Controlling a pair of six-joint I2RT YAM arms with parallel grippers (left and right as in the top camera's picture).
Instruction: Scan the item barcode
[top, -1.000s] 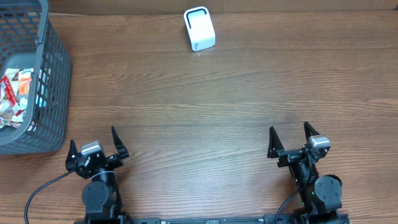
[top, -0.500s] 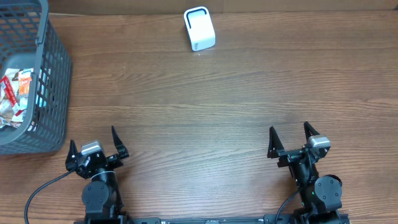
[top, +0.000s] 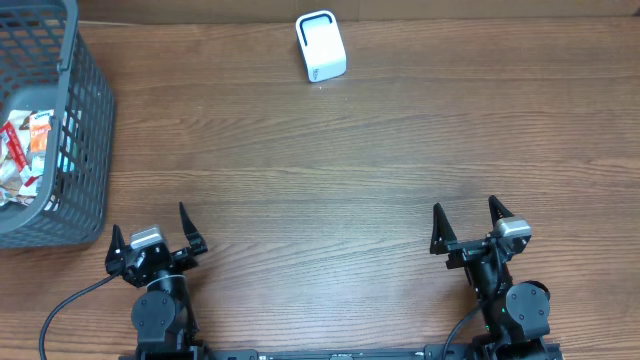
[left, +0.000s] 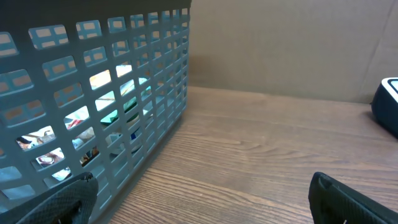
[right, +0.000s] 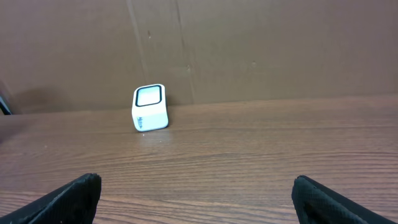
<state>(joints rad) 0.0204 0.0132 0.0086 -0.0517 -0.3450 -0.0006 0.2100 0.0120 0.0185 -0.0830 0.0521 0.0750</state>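
A white box-shaped scanner with a dark window stands at the back of the table; the right wrist view shows this scanner far ahead, left of centre. Packaged items lie inside the grey basket at the far left. My left gripper rests open near the front edge, just right of the basket, nothing between its fingers. My right gripper rests open at the front right, also holding nothing. In the left wrist view the basket wall fills the left side.
A brown cardboard wall backs the table. A black cable runs from the left gripper toward the front edge. The scanner's edge shows at the far right of the left wrist view.
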